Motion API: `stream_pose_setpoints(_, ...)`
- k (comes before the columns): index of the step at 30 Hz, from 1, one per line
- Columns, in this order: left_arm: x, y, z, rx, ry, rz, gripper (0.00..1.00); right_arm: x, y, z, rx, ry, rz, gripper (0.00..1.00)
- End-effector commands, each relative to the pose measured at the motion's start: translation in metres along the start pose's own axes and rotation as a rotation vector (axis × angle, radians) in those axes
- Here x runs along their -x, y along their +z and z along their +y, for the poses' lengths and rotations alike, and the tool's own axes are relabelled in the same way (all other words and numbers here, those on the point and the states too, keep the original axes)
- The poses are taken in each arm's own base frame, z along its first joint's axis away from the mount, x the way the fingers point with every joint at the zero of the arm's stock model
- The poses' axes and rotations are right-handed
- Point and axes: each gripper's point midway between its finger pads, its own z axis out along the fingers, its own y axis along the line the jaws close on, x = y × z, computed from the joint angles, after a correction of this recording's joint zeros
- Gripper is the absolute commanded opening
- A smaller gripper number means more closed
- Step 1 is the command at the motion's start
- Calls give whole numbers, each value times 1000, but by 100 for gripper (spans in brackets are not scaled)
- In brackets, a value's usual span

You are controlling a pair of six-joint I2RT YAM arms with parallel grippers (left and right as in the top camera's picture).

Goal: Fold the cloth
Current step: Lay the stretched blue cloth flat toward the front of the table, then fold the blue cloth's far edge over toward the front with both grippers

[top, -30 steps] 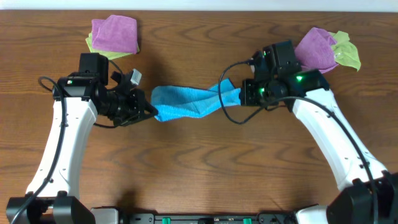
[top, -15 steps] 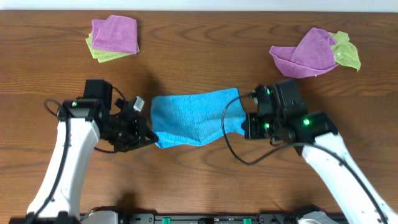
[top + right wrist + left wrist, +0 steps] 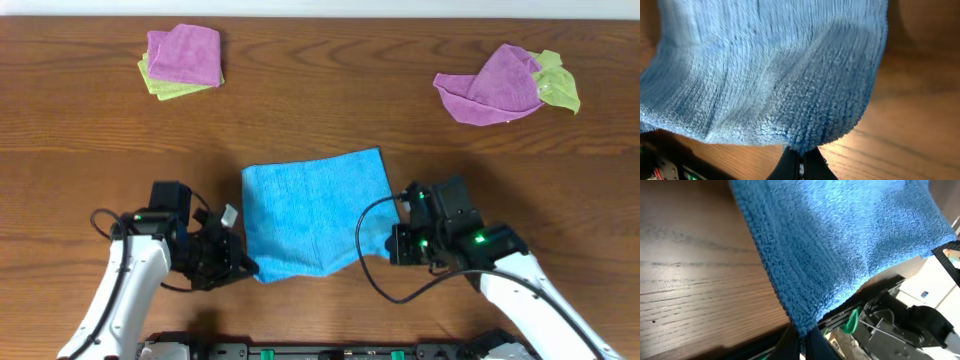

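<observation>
The sky-blue cloth (image 3: 315, 212) is spread nearly flat in the middle of the wooden table, near the front edge. My left gripper (image 3: 248, 268) is shut on its near left corner. My right gripper (image 3: 388, 250) is shut on its near right corner. In the left wrist view the cloth (image 3: 840, 245) hangs from the pinching jaws (image 3: 802, 342). In the right wrist view the cloth (image 3: 770, 70) stretches away from the shut jaws (image 3: 801, 159). The far edge of the cloth lies on the table.
A purple cloth folded on a light-green cloth (image 3: 184, 58) lies at the back left. A crumpled purple cloth (image 3: 495, 87) with a light-green cloth (image 3: 558, 84) lies at the back right. The table's front edge is close behind both grippers.
Both grippers have pulled the cloth toward the front edge of the table. The cloth has gone from a twisted bunch to a nearly flat sheet.
</observation>
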Motion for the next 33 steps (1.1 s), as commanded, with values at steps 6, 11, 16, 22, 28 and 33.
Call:
stream_pose_setpoints(6,1,1,-2,-24,-17,-14,6,-10,8,-4,0,30,11,2)
stream_pose_setpoints(11,21,0,-8,-49,-46,-85,6,21,5,4,17,-15,-124,1)
stream_pose_setpoints(16,55,-6,-18,-91,-76,-209,6,47,1,6,7,-39,-237,1)
stream_pose_setpoints(22,98,-19,-24,-102,-113,-385,6,77,1,9,6,-53,-346,1)
stream_pose_setpoints(28,125,-33,-23,-87,-138,-519,6,101,15,-3,-5,-18,-376,1)
stream_pose_setpoints(33,142,-39,-23,-74,-142,-595,6,125,18,-8,-12,-28,-416,1)
